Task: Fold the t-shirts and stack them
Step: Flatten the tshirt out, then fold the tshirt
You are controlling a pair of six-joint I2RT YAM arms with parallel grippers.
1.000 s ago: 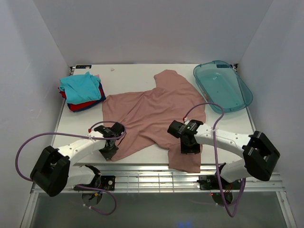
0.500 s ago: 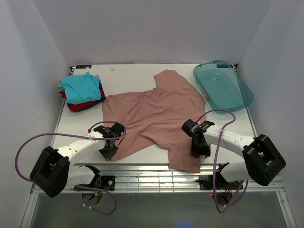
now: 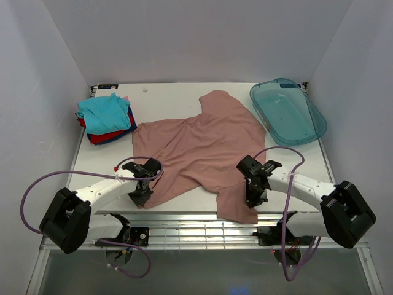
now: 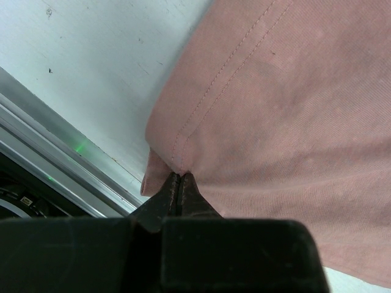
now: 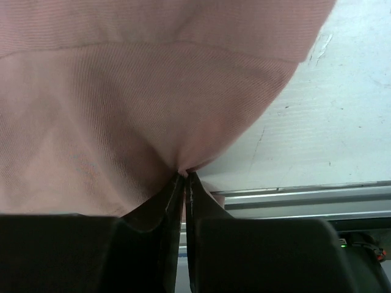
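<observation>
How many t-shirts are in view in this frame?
4. A pink t-shirt lies spread in the middle. A teal t-shirt, a red t-shirt and a dark-blue t-shirt are stacked at the far left. More may be hidden among them.

We see the right gripper (image 5: 184, 178) at the bottom of the view. Its two black jaws are pressed together with only a thin slit between them, pinching a pucker of the dusty-pink t-shirt (image 5: 122, 110). Above and left of the jaws the cloth fills the view, its creases drawn toward the tips. A faint line (image 5: 153, 44) crosses it well above them, and we cannot tell whether it is a seam or a fold. Right of the jaws lies scuffed white table (image 5: 330, 122). Just below that, a metal rail (image 5: 305, 198) runs off rightward.
</observation>
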